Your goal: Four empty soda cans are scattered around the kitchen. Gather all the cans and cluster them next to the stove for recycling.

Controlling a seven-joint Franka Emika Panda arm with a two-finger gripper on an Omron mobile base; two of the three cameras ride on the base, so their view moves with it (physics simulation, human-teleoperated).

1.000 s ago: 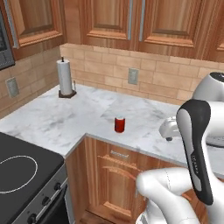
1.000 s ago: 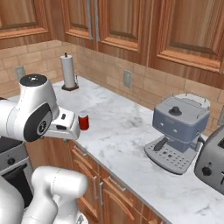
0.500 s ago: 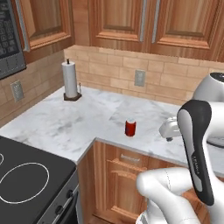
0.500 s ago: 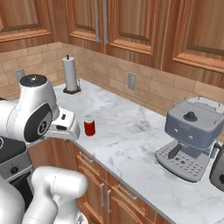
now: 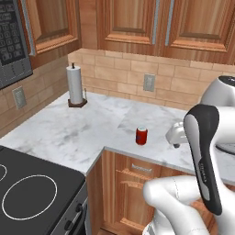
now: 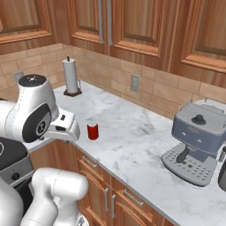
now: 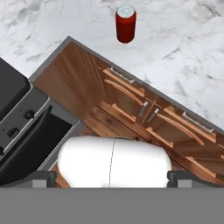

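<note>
At the far left of the left base view the black stove (image 5: 32,188) shows one white burner ring and part of another, with a microwave (image 5: 13,43) hanging above it on the wall. Further right a paper towel roll (image 5: 75,85) stands upright in the back corner of the marble counter (image 5: 69,133), below the wooden cabinets (image 5: 133,20). A wall socket (image 5: 148,82) sits in the brick backsplash. One red soda can (image 5: 142,136) stands upright on the counter, near its front edge and well apart from the stove, with drawers and cabinet doors under it. In the right base view the same can is just beyond the arm's white hand, not touching it, and a grey coffee machine (image 6: 198,143) stands far to the right. In the hand view the gripper (image 7: 111,178) hangs over the floor before the cabinet fronts, fingertips (image 7: 41,178) spread wide with nothing between them
</note>
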